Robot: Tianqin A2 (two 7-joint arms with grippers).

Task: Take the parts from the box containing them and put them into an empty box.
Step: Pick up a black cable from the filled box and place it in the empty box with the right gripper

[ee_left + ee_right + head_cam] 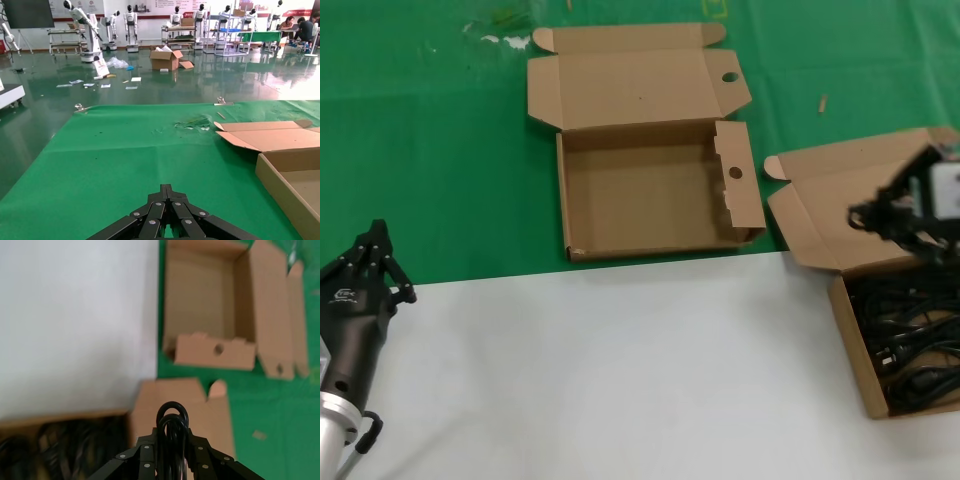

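The desk [620, 380] is viewed from above by the head camera. A low, level view across the green mat [125, 155] is given by the left wrist camera. The holed box [210, 305] is shared with the downward-facing right wrist view.

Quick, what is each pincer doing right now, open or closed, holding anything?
Left pincer: closed, empty, parked at the white table's left edge.
Right pincer: closed on a black coiled cable, above the plain-lidded brown cardboard box.
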